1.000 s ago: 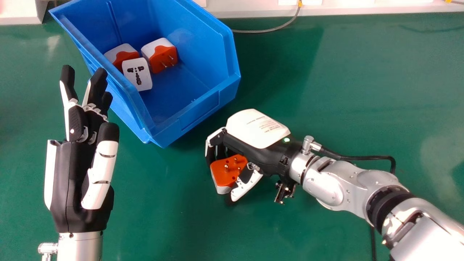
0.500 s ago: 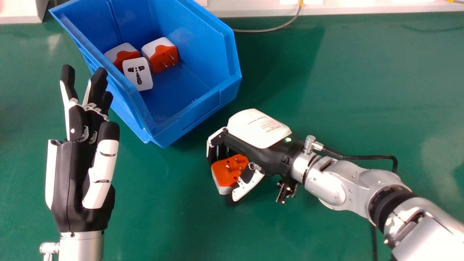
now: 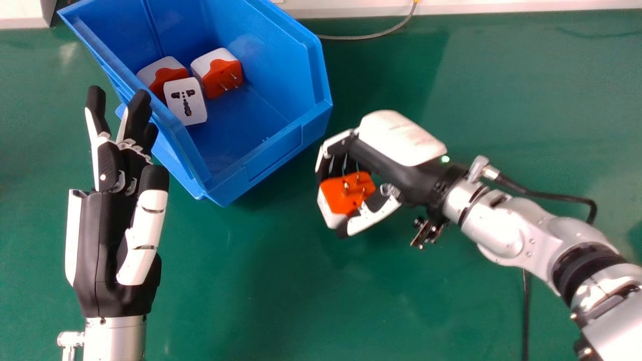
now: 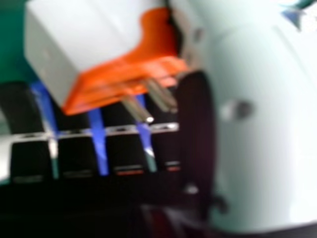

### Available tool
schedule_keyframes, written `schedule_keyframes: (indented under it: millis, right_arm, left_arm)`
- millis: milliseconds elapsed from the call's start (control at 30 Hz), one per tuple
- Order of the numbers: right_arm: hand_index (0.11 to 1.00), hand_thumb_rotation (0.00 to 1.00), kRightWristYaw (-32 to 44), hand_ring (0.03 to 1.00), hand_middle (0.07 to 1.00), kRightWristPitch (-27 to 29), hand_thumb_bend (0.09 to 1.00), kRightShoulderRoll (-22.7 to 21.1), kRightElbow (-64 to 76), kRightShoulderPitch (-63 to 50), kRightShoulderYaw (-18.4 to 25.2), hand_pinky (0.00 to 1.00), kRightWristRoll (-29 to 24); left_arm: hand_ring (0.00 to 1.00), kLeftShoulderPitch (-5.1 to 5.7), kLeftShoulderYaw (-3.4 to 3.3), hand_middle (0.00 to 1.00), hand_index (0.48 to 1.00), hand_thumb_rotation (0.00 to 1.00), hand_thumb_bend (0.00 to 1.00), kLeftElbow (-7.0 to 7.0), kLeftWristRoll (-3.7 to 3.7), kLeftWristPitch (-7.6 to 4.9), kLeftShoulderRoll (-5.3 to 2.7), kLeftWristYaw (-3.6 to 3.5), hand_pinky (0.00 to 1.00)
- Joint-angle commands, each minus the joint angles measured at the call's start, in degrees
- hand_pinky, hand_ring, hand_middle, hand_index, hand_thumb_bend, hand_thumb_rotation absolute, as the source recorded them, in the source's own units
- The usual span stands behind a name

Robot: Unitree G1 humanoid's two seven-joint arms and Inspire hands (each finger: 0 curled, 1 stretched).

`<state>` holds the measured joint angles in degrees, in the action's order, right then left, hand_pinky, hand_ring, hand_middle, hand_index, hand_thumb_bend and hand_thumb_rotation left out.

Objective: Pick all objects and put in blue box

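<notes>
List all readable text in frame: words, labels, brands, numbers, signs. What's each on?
Nothing legible enough to quote.
Right hand, white back cover: faint print, too blurred to read.
Orange-and-white adapter in its fingers: no readable marking.
Blue box: no lettering that I can make out.

From where I stand, I see a big, flat, green surface (image 3: pixel 451 301). Light makes a pale, shiny spot (image 3: pixel 67 51) on it at the far left. A wide patch of shade (image 3: pixel 396 75) lies across its far middle part, and a darker patch (image 3: pixel 636 240) sits at the right side. Along the far side runs a long white ledge (image 3: pixel 526 4). A thin grey wire (image 3: pixel 368 37) bends over the green just in front of it, then goes up to a little yellow bit (image 3: pixel 417 2). In the far left corner is a white block (image 3: pixel 20 22) with a grey end (image 3: pixel 49 12).
</notes>
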<state>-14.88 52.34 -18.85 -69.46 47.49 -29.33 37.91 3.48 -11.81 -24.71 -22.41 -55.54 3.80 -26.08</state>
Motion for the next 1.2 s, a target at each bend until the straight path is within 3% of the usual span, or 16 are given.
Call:
schedule_keyframes:
  millis: [0,133,233,400,433,533,667,800,1067,1167]
  right_arm:
    - [0.499,0.00,0.81,0.425,0.466,4.34,0.529,-2.29,4.70,0.19,3.38,0.37,-4.12]
    - [0.499,0.00,2.77,0.421,0.467,7.52,0.528,-4.22,10.54,-0.99,6.73,0.36,-7.16]
    - [0.497,0.00,0.13,0.418,0.470,8.48,0.529,-5.27,16.50,-2.10,9.08,0.36,-6.22]
    - [0.494,0.00,-1.53,0.409,0.474,10.21,0.529,-5.84,22.56,-2.62,12.22,0.35,-6.02]
    - [0.498,0.00,-0.70,0.361,0.460,10.55,0.528,-5.75,23.20,-2.58,12.64,0.30,-6.92]
    - [0.496,0.00,3.22,0.337,0.464,10.49,0.528,-5.27,26.43,-2.67,13.70,0.27,-10.73]
    - [0.493,0.00,4.95,0.364,0.478,11.34,0.525,-4.11,29.76,-1.51,15.15,0.30,-12.77]
    - [0.503,0.00,6.17,0.365,0.486,10.93,0.521,-2.23,28.67,1.25,15.85,0.30,-13.50]
    - [0.510,0.00,4.42,0.366,0.497,6.25,0.517,2.26,25.42,6.97,16.20,0.28,-10.28]
    - [0.512,0.00,2.79,0.367,0.499,4.80,0.516,3.97,23.72,9.18,15.80,0.28,-8.39]
  left_arm:
    - [0.99,-0.05,-0.40,0.96,0.918,0.64,0.41,0.40,0.81,-0.82,0.36,0.28,1.00]
    - [0.98,-0.26,-0.85,0.96,0.918,0.64,0.42,-0.15,1.90,-1.07,0.41,1.05,1.00]
    - [0.98,-0.67,-1.17,0.96,0.917,0.64,0.42,-1.02,3.06,-1.73,0.31,1.81,1.00]
    - [0.98,-1.30,-1.01,0.96,0.917,0.64,0.43,-2.10,2.24,-2.52,0.49,1.26,0.99]
    - [0.97,-1.36,-0.94,0.96,0.916,0.64,0.43,-2.19,2.06,-2.60,0.48,1.11,0.99]
    - [0.97,-1.48,-0.76,0.96,0.916,0.64,0.42,-2.35,1.54,-2.49,0.45,0.63,0.98]
    - [0.97,-1.46,-0.67,0.96,0.916,0.64,0.42,-2.10,0.90,-1.94,0.52,0.03,0.98]
    - [0.97,-1.68,-0.78,0.96,0.916,0.64,0.42,-2.31,1.15,-2.17,0.50,-0.08,0.99]
    - [0.97,-1.81,-0.99,0.96,0.916,0.64,0.42,-2.64,2.67,-2.70,0.42,0.83,0.99]
    - [0.97,-1.93,-0.91,0.96,0.915,0.64,0.42,-3.25,2.80,-3.13,0.41,0.85,1.00]
